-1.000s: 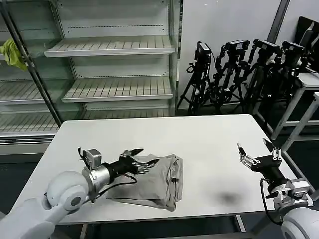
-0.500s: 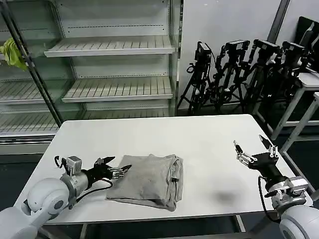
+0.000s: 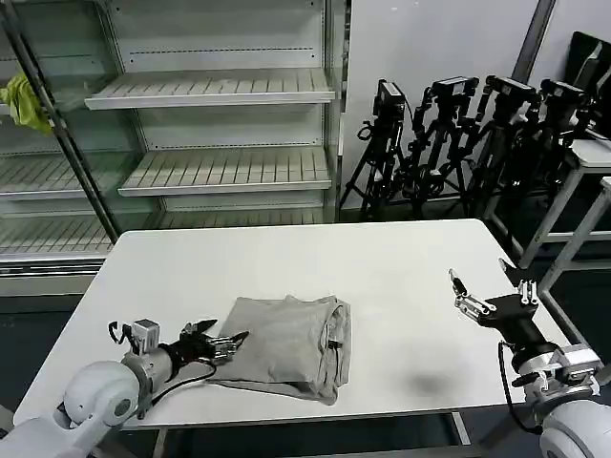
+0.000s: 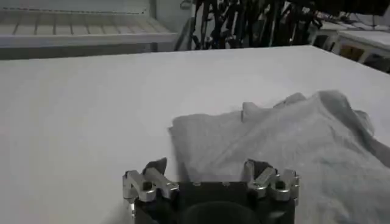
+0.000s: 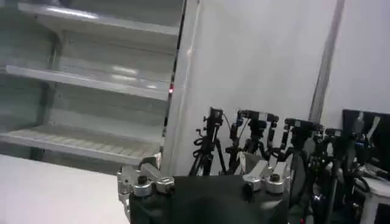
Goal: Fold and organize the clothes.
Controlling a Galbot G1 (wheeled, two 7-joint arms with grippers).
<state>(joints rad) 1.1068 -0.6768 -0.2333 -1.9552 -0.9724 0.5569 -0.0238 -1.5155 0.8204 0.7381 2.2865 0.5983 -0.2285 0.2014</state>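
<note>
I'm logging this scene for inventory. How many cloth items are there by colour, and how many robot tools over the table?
Light grey T-shirt, folded on the white table: 1
Yellow-green cloth on the shelf rack: 1
Robot tools, left tool and right tool: 2
Total: 4

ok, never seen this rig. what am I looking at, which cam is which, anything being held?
It is a two-armed robot at a white table. The wide picture comes from its head camera; the other two come from cameras on each wrist. A folded grey T-shirt lies on the table. The left gripper sits open at the shirt's left edge, holding nothing; its wrist view shows the shirt just ahead. The right gripper waits open and empty over the table's right side, its camera pointing at shelves and tripods. A yellow-green cloth hangs on the shelving behind.
</note>
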